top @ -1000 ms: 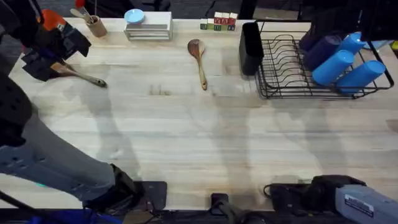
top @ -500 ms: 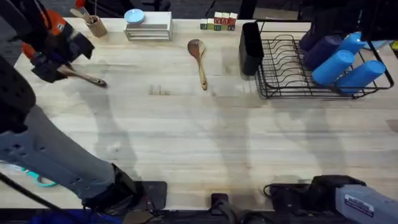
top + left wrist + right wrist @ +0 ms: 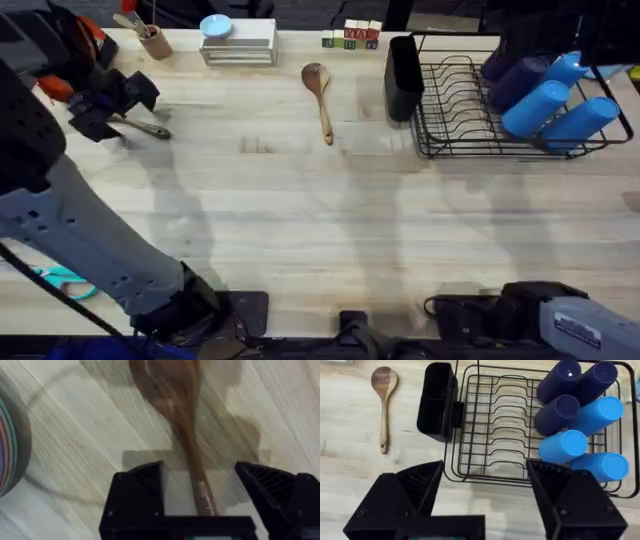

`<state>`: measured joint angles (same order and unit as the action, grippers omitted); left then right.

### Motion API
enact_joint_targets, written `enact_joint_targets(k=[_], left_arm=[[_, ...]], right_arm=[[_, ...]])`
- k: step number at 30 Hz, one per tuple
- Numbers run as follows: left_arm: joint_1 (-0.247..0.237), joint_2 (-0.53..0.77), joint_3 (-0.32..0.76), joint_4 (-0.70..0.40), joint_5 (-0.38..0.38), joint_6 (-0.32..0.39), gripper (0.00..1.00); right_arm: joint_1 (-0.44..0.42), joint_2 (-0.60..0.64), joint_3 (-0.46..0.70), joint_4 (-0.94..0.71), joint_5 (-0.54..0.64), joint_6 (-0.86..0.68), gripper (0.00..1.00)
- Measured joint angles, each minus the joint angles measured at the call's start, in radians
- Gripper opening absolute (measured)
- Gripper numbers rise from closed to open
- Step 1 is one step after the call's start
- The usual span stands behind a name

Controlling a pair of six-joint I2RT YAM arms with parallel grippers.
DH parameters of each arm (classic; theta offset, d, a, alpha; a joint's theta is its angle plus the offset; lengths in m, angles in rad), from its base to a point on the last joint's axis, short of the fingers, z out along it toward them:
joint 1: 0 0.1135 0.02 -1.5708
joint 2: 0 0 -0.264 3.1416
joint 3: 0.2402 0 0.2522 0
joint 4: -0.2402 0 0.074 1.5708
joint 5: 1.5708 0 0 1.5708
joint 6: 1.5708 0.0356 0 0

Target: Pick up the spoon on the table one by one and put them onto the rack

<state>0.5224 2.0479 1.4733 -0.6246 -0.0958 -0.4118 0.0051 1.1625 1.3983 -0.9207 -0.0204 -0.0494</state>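
A: Left gripper (image 3: 112,100) has shifted slightly right and down since a second ago, now sitting over the far-left spoon (image 3: 148,128). Second spoon (image 3: 319,96) unmoved mid-worktop (image 3: 330,230).

B: State of that gripper?

A: Jaws apart. In the left wrist view the left gripper (image 3: 200,492) straddles the handle of the spoon (image 3: 175,420), which runs straight out from between the fingers, bowl at the far end. Not touching yet, as far as I can judge; contact is hard to read at this angle.

B: Long axis overhead?

A: Handle points toward the right and slightly toward the arm bases; the bowl is hidden under the gripper. Closing should pinch across the handle.

B: Right arm?

A: Right gripper (image 3: 485,491) open, held up high, facing the rack (image 3: 495,445). It is nearer the second spoon (image 3: 384,402), which lies handle toward the bases, just left of the caddy (image 3: 437,402).

B: Rack contents?

A: Blue cups (image 3: 580,425) lying at the right end; wire slots near the caddy free. Caddy interior looks empty, though not fully visible.
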Motion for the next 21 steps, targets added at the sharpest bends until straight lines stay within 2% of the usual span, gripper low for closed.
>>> enact_joint_targets(k=[3, 6, 9, 14, 16, 21], left_arm=[[0.000, 0.002, 0.002, -0.008, -0.009, 0.001, 0.811], [0.002, 0.002, 0.002, -0.010, -0.019, 0.001, 0.683], [0.005, 0.002, 0.002, -0.010, -0.021, 0.000, 0.482], [0.004, 0.002, 0.004, -0.004, -0.013, -0.009, 0.087], [0.004, 0.002, 0.008, -0.005, -0.009, -0.015, 0.054], [0.004, 0.006, 0.013, -0.012, -0.008, -0.015, 0.053]], right_arm=[[0.000, 0.000, 0.000, 0.000, 0.000, 0.000, 0.996], [0.000, 0.000, 0.000, 0.000, 0.000, 0.000, 0.996], [0.000, 0.000, 0.000, 0.000, 0.000, 0.000, 0.996], [0.000, 0.000, 0.000, 0.000, 0.000, 0.000, 0.996], [0.000, 0.000, 0.000, 0.000, 0.000, 0.000, 0.996], [0.000, 0.000, 0.000, 0.017, 0.000, 0.000, 0.996]])
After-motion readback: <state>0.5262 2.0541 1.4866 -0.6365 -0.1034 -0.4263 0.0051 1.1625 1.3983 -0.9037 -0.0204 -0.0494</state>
